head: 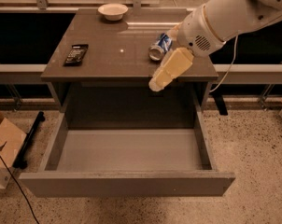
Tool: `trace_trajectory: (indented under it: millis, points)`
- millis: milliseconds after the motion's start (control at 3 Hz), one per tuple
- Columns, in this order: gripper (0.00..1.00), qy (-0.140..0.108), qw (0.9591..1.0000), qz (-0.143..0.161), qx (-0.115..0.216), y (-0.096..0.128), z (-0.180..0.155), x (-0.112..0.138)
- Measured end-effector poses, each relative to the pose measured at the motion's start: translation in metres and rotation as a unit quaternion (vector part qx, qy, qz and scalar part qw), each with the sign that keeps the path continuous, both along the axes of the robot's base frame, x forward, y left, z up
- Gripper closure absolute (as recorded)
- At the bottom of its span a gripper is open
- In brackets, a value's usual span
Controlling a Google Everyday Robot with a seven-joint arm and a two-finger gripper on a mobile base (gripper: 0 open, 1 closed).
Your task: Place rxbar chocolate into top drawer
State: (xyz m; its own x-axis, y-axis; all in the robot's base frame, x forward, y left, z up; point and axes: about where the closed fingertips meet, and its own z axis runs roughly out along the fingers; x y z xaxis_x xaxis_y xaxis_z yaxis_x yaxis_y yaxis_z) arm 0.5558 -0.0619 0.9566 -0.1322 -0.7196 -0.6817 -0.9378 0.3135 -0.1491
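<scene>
Rxbar chocolate point(76, 54): light, flat, slick wrapper; pinch its long edges. Pincer point(156, 84) hovers at tabletop point(113, 62) front, open and empty.

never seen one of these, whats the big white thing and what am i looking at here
The big white shape is a robot arm. The cream part at its end is its gripper, the tool it grabs with. It hangs by the front right edge of the brown cabinet top, next to a crushed blue-and-silver can. There are several pictures, taken looking down from above. Also on the top are a white bowl at the back and, on the left, the rxbar chocolate, a black bar not yet picked up. Below, the top drawer is pulled open with nothing in it.
</scene>
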Motion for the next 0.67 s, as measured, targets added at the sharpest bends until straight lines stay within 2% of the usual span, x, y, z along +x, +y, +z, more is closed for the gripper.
trace_trajectory:
  millis: [333,667]
  points:
    - [0.00,0.018,0.9991,0.012,0.037,0.0626,-0.0150,0.0511]
    - [0.00,0.018,0.9991,0.012,0.037,0.0627,-0.0151,0.0512]
